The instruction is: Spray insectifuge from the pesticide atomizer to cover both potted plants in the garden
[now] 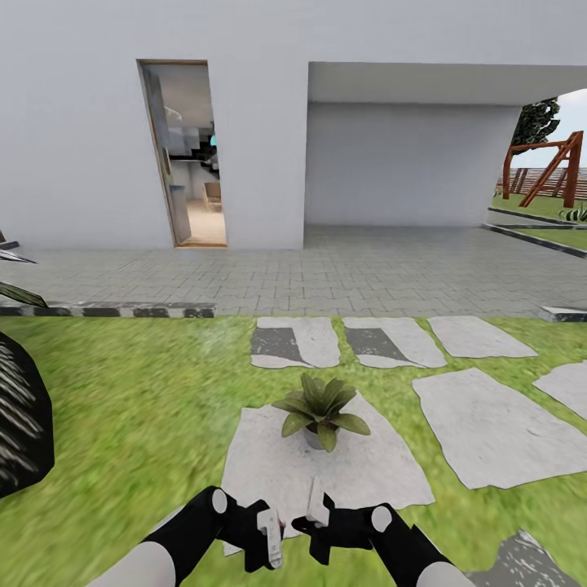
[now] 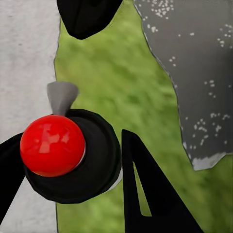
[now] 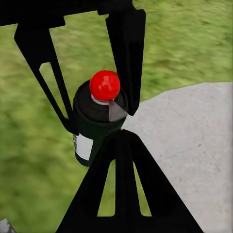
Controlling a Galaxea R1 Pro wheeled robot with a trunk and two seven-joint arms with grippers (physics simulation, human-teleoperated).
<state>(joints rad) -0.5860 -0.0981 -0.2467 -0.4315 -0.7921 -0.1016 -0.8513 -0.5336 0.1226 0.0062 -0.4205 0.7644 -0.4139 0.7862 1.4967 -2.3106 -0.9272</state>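
- Potted plant [image 1: 319, 410] sits on a pale stepping stone [image 1: 367, 473] at 12 o'clock, just ahead of both arms.
- Left pincer [image 1: 271, 540]: pesticide atomizer [image 2: 73, 155] sits between its fingers, red ball cap up; grip closed on it.
- Right pincer [image 1: 314, 522] close at 3 o'clock of left; how far open, cannot tell.
- Lawn [image 1: 147, 391] all around.

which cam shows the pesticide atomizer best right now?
Right wrist view. The pesticide atomizer shows there from red ball top down to dark body and white label, between black fingers. Left wrist view: close-up of its top, red ball and grey nozzle. Head view: too small to make out.
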